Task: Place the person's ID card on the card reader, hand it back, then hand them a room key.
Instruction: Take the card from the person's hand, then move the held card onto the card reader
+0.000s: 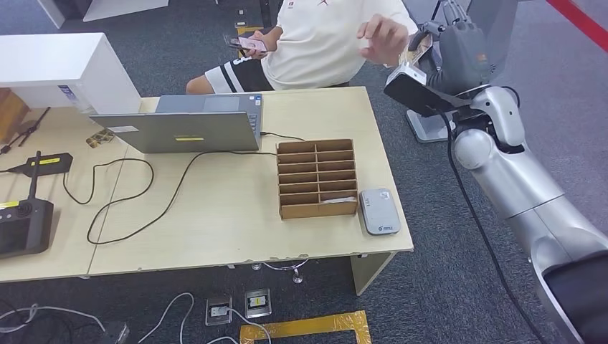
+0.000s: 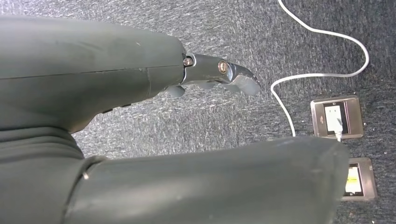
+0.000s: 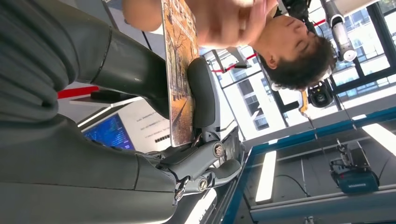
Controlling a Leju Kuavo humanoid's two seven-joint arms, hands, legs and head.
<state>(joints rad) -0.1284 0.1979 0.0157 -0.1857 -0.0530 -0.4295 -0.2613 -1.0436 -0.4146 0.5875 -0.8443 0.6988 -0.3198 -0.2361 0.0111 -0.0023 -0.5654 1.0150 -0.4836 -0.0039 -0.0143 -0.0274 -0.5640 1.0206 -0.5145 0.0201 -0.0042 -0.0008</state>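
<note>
My right hand [image 1: 459,50] is raised beyond the table's far right corner, in front of a seated person in a white shirt [image 1: 323,43]. It pinches a thin card [image 1: 418,49] printed with orange trees; which card it is I cannot tell. In the right wrist view the card [image 3: 180,79] stands on edge between my thumb and a dark finger [image 3: 201,93], and the person's hand [image 3: 224,21] is at its far end. The grey card reader [image 1: 378,211] lies bare at the table's right front. My left hand [image 2: 84,79] hangs over carpet, holding nothing, fingers apart.
A wooden slotted box [image 1: 317,178] with a card in a near slot stands beside the reader. A laptop [image 1: 186,129] with trailing cables, a white cabinet [image 1: 57,68] and black controllers [image 1: 25,226] fill the table's left. The person's other hand holds a phone [image 1: 251,43]. Floor sockets [image 2: 337,116] lie below.
</note>
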